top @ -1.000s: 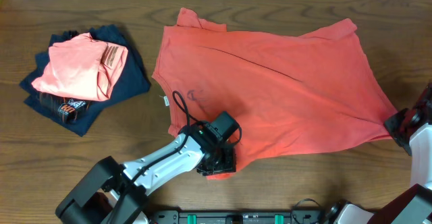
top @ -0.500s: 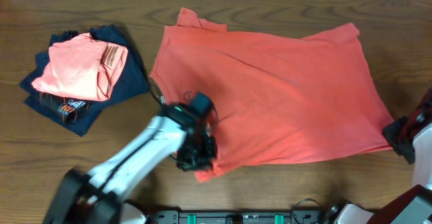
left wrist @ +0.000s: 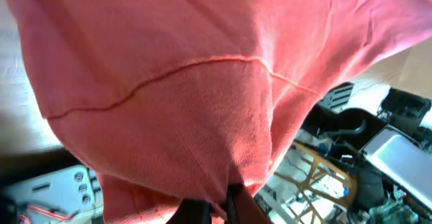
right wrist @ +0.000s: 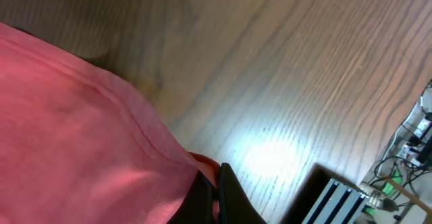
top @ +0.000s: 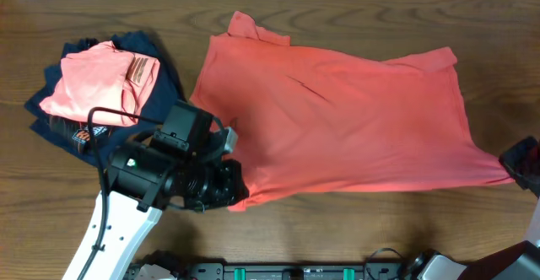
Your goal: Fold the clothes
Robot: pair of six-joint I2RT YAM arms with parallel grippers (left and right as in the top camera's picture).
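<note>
The coral-red T-shirt (top: 337, 120) lies spread over the middle and right of the wooden table (top: 354, 238), stretched between 2 grippers. The left gripper (top: 229, 187) is at the shirt's near-left corner, its fingers pinched together on a bunched fold of fabric that fills the left wrist view. The right gripper (top: 516, 164) is at the near-right corner, jaws closed tight on the hem. At the far left, well apart, 1 salmon-pink folded shirt (top: 93, 86) sits on a navy-blue garment (top: 169, 99).
</note>
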